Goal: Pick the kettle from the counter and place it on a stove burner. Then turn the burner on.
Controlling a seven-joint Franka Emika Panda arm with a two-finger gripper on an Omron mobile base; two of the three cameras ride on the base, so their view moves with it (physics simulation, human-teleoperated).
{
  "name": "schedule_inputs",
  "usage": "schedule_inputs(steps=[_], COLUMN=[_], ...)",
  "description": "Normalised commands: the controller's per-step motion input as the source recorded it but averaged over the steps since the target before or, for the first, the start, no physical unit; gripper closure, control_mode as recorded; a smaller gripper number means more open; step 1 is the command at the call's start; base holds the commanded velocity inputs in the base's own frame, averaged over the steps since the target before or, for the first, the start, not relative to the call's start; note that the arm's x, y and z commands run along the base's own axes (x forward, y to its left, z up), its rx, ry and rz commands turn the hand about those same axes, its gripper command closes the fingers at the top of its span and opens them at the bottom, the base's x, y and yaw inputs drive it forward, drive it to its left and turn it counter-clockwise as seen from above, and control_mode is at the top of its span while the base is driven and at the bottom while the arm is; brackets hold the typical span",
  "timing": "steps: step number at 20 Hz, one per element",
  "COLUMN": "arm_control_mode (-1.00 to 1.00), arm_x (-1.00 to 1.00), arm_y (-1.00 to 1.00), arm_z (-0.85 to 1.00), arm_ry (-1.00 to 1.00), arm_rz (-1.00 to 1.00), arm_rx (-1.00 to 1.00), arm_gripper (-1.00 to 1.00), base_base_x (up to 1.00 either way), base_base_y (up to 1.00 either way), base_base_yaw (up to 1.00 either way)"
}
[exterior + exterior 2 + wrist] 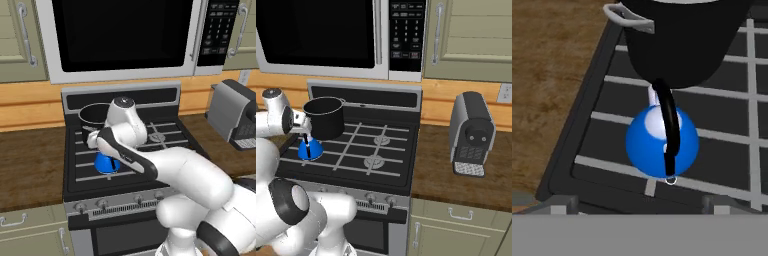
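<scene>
Glossy enamel, matt black iron and wood grain around the range.

The kettle (647, 145) looks like smooth bright-blue enamel with a glossy white highlight, its arched handle (671, 127) smooth black plastic. The pot (324, 118) behind it is dark, satin-black metal with a pale brushed-metal side handle (624, 17). The stove (165, 145) top is matt black, crossed by flat grey grate bars; its front strip of knobs (120, 201) looks like dull silver metal. The tabletop (27, 165) is dark-brown wood with visible streaky grain and a low sheen. The coffee machine (472, 134) has a smooth grey plastic-looking shell.
</scene>
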Motion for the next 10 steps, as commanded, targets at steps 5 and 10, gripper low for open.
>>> schedule_inputs(steps=[5,10], arm_control_mode=[-1.00,-1.00], arm_x=[-0.86,-0.70], arm_y=[0.23,0.38], arm_z=[-0.03,-0.18], arm_ry=[0.06,-0.01], arm_rz=[-0.29,-0.20], arm_rx=[0.00,-0.03], arm_gripper=[-1.00,-1.00], base_base_x=[0.00,0.00], base_base_y=[0.00,0.00], base_base_yaw=[0.00,0.00])
